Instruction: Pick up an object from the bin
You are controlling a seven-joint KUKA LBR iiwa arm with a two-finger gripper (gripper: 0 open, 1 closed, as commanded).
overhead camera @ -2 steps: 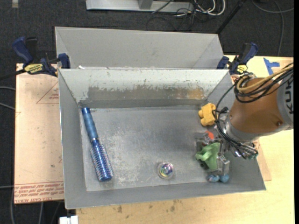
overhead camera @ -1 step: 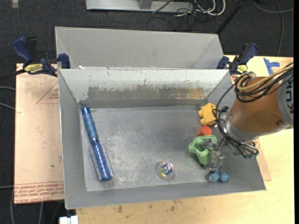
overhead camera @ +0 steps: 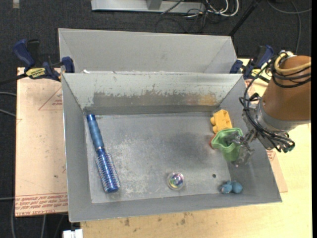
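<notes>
We are hovering the tool (overhead camera: 241, 152) right beside the green cup (overhead camera: 225, 142) lying by the right wall of the bin (overhead camera: 148, 148), just beside a yellow toy (overhead camera: 221, 119), and, being unable to tell whether it is clenched, we are favouring a straight, wall-clear lift.

A blue hairbrush (overhead camera: 101, 155) lies slanted at nine o'clock. A shiny round disc (overhead camera: 175, 180) sits at six, a small blue lump (overhead camera: 231, 187) at four, a yellow toy (overhead camera: 221, 119) at two.

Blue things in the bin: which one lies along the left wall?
The long hairbrush, bristled head toward the front; the other, a small lump, sits near the front right corner.
</notes>
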